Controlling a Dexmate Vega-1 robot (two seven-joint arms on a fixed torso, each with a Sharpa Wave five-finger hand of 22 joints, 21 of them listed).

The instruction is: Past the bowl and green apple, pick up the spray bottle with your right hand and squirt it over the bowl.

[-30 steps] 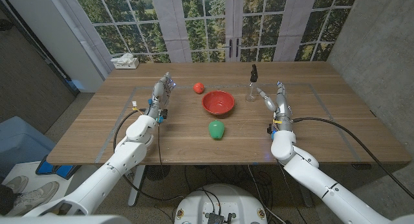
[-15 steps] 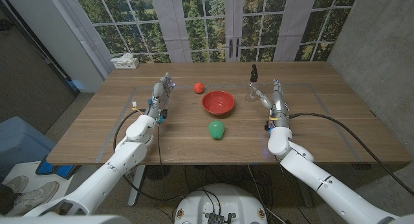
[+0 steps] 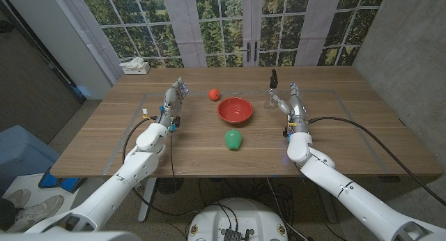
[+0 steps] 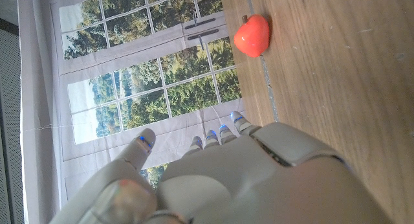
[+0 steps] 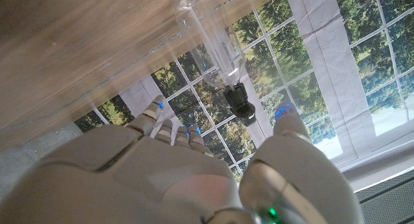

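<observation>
The clear spray bottle (image 3: 272, 90) with a black head stands upright past the red bowl (image 3: 235, 110) and the green apple (image 3: 233, 138). My right hand (image 3: 288, 102) hovers just right of the bottle, fingers apart and holding nothing. In the right wrist view the bottle (image 5: 211, 43) stands just beyond my spread fingers (image 5: 163, 122), apart from them; my right hand (image 5: 194, 172) has the thumb set off to one side. My left hand (image 3: 173, 98) stands left of the bowl with its fingers extended and nothing in them.
A small red fruit (image 3: 214, 94) lies behind the bowl to the left, and the left wrist view shows this fruit (image 4: 252, 35) ahead of my left hand (image 4: 226, 175). A tissue box (image 3: 134, 65) sits at the back left corner. Windows stand behind the table.
My right hand has moved forward and left, closer to the spray bottle. The left hand, bowl and apple have not moved.
</observation>
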